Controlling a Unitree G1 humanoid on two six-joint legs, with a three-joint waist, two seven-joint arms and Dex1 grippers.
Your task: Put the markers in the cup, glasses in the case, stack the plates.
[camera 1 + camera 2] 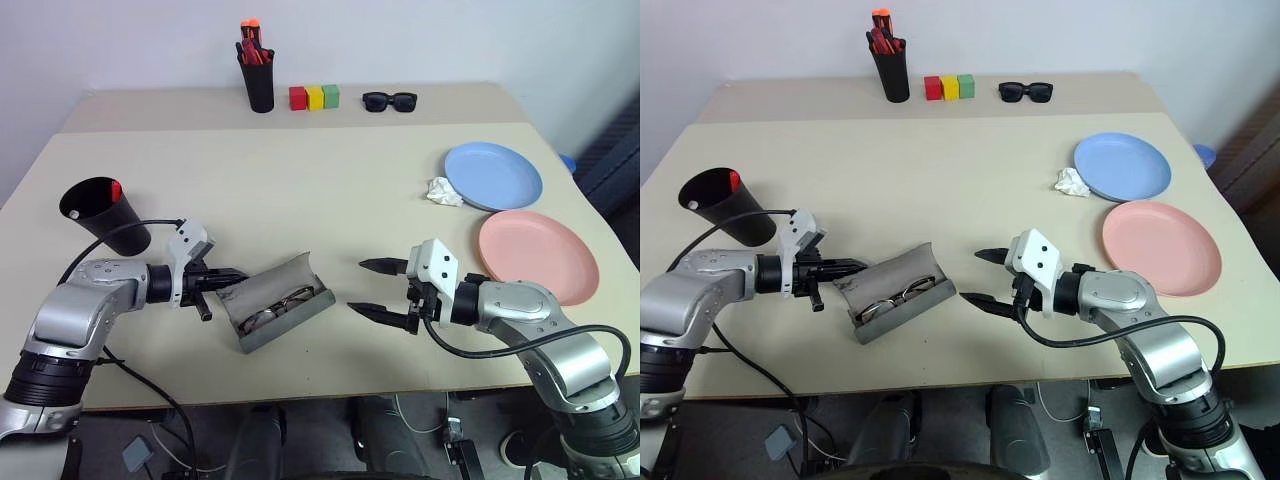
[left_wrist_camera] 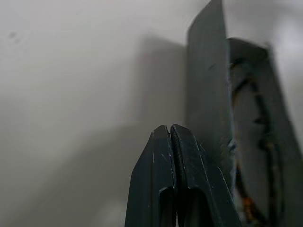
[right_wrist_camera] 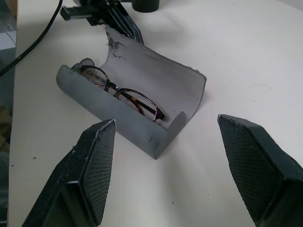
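The grey case (image 1: 262, 292) lies open near the table's front, with the glasses (image 3: 124, 93) lying in its lower half. My left gripper (image 1: 236, 277) is shut with nothing between its fingers, its tips at the left end of the raised lid (image 2: 206, 90). My right gripper (image 1: 373, 290) is open a short way right of the case, pointing at it and not touching it. The black cup (image 1: 104, 210) stands at the left, and the red end of a marker (image 1: 116, 188) shows inside its rim. The blue plate (image 1: 493, 176) and the pink plate (image 1: 538, 256) lie side by side at the right.
At the back edge stand a black pen holder (image 1: 259, 78) with orange-red pens, three coloured blocks (image 1: 314, 97) and black sunglasses (image 1: 389, 101). A crumpled white scrap (image 1: 442, 192) lies beside the blue plate. My left arm's cable loops over the table near the cup.
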